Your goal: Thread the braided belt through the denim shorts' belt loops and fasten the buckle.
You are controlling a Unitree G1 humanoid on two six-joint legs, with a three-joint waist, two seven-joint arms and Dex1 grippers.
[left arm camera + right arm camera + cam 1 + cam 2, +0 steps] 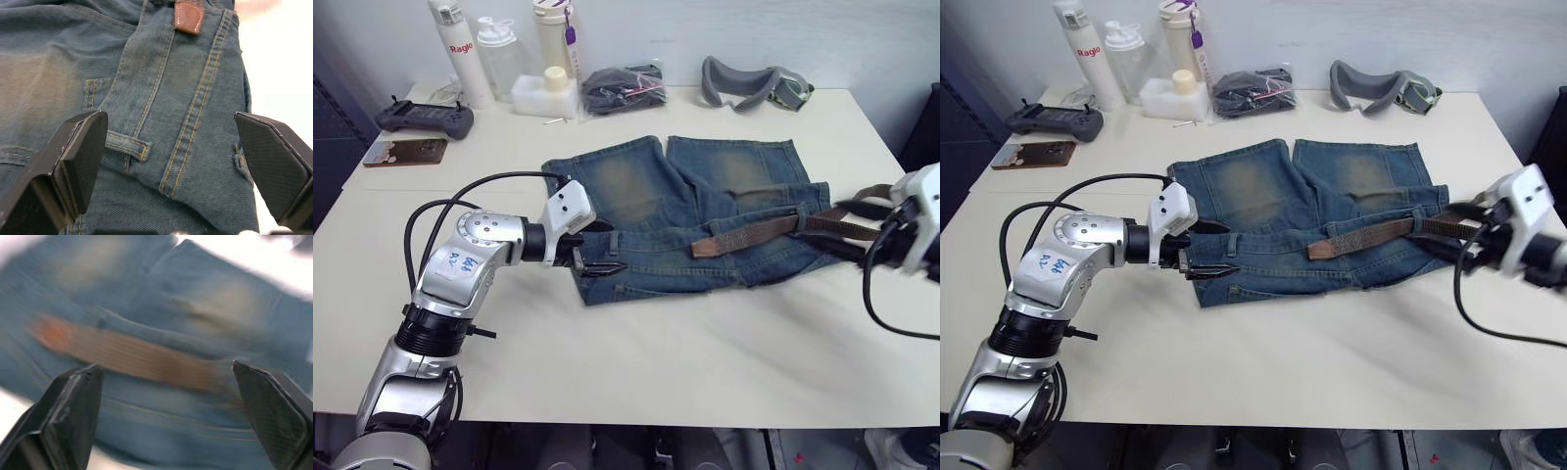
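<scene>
The left gripper (599, 257) hovers low over the left end of the shorts' (705, 211) waistband, at the middle of the table (705, 362). Its jaws stand wide apart and hold nothing. The left wrist view shows what the head views cannot: between the two fingers (80, 156) lies bare denim with double seams and one belt loop (128, 145) lying flat and unthreaded, and beyond it the belt's stitched brown tip (189, 17).

The right gripper (166, 416) is over the table's right edge, beside the right end of the waistband. Its wrist view shows the jaws spread wide with nothing between them, and the belt (1381, 235) and shorts in the gap beyond; the view is blurred, so I cannot tell whether a finger touches the belt.

The shorts lie flat at mid-table, waistband toward the near edge, legs toward the far edge. The belt runs along the right half of the waistband, passes under a loop (800, 217) near the right end, and trails off toward the right gripper. The buckle cannot be made out.

Along the far edge stand bottles (499, 54), a black bundle (622, 88) and grey goggles (754, 83); a controller (423, 117) and a phone (404, 152) lie at the far left corner.
</scene>
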